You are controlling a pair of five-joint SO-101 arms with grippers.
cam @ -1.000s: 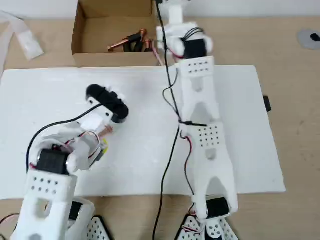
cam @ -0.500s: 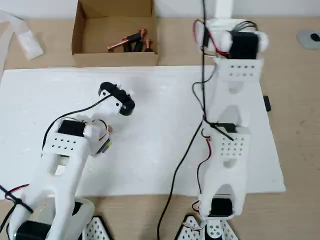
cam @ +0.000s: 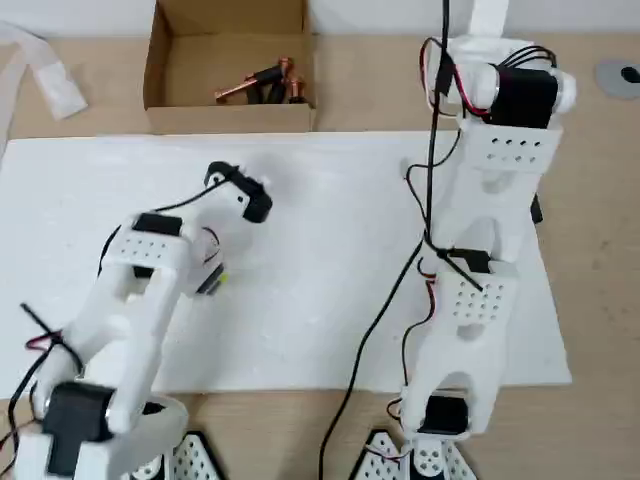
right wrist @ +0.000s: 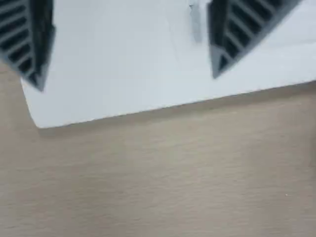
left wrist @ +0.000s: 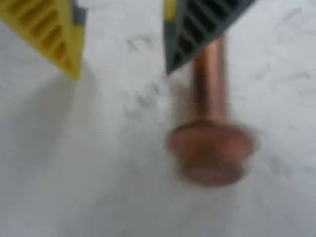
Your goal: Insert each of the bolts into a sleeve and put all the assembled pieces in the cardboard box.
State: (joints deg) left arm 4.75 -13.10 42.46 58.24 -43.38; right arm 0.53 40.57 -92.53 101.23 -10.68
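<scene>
Copper-coloured metal marks the bolt [left wrist: 210,123] now in view: a smooth round shaft ending in a broad, slightly domed head. It lies flat on the white foam sheet [cam: 330,300]. The left claw [left wrist: 122,71] hangs right over it, spread wide and holding nothing. One finger is yellow and the other dark, and both have ribbed gripping faces. The bolt is not in the gap between them. Its shaft runs partly behind the dark finger and its head pokes out past that finger's tip.

This looks like the pickup of a loose bolt, before any joining with a sleeve. The next move likely calls for a small sideways shift toward the dark finger's side, so the shaft sits between the ribbed faces before they close. A round, slick shaft like this may roll on the faintly pitted foam if a fingertip nudges it, so a square pinch across the shaft seems safest.

The right claw [right wrist: 128,78] has dark ribbed fingers, also spread wide and empty. It sits above the sheet's edge, where the sheet meets the pale wood-grain table [right wrist: 158,187].

Well beyond the left claw, the cardboard box [cam: 155,70] holds a few copper-and-black pieces [cam: 265,82], so part of the work seems done.
</scene>
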